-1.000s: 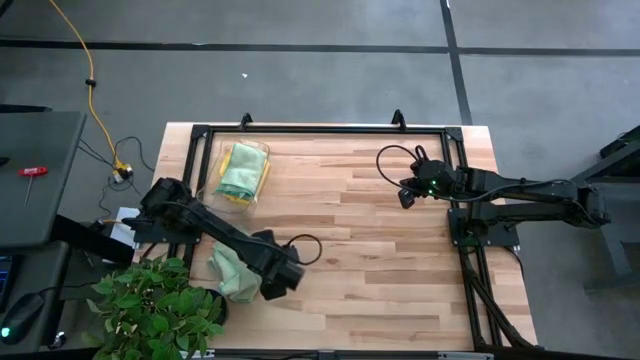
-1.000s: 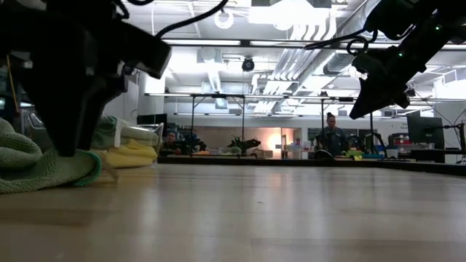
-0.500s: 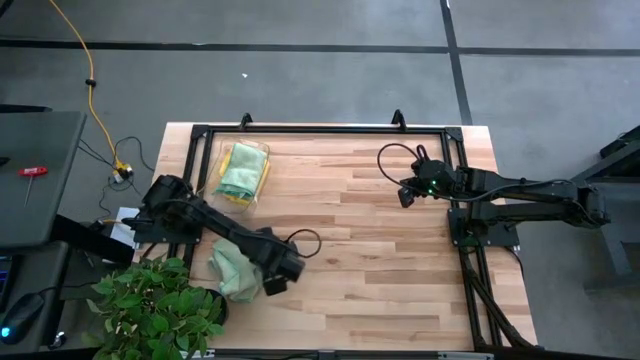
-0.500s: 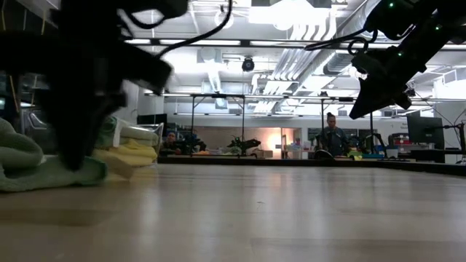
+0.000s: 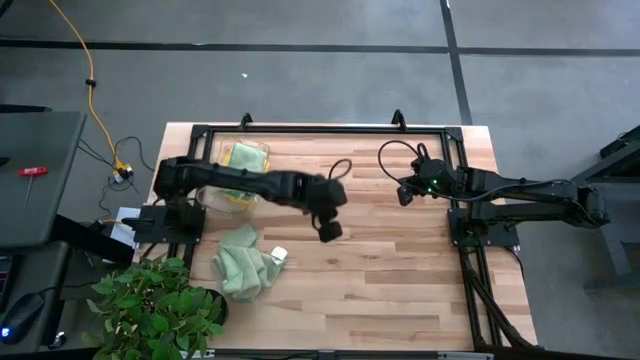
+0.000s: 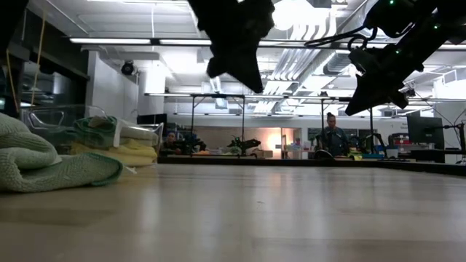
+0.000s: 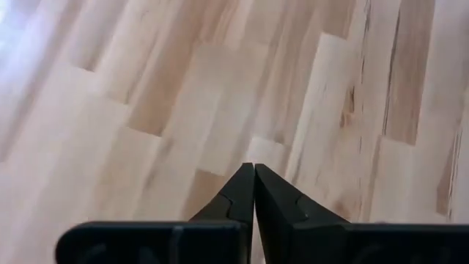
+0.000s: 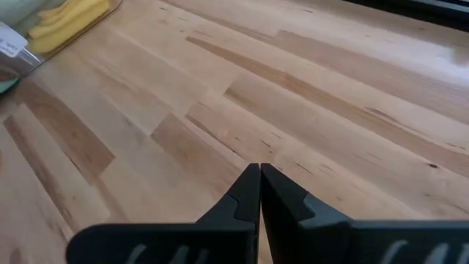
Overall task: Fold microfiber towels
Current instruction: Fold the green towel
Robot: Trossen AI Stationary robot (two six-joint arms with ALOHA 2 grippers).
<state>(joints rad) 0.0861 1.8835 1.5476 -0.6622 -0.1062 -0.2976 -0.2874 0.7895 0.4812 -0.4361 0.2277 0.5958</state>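
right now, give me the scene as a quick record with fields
loose towel: pale green towel bunched near the table's front left, beside the plant
stack: yellow and green towels in clear bin, back left
left gripper: shut, empty, raised over mid table
right gripper: shut, empty, raised at right
table: bare wood elsewhere

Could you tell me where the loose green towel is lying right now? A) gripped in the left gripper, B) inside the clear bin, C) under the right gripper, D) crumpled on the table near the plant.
D: the green towel lies crumpled on the table beside the plant, while the left gripper hangs shut and empty over mid-table.
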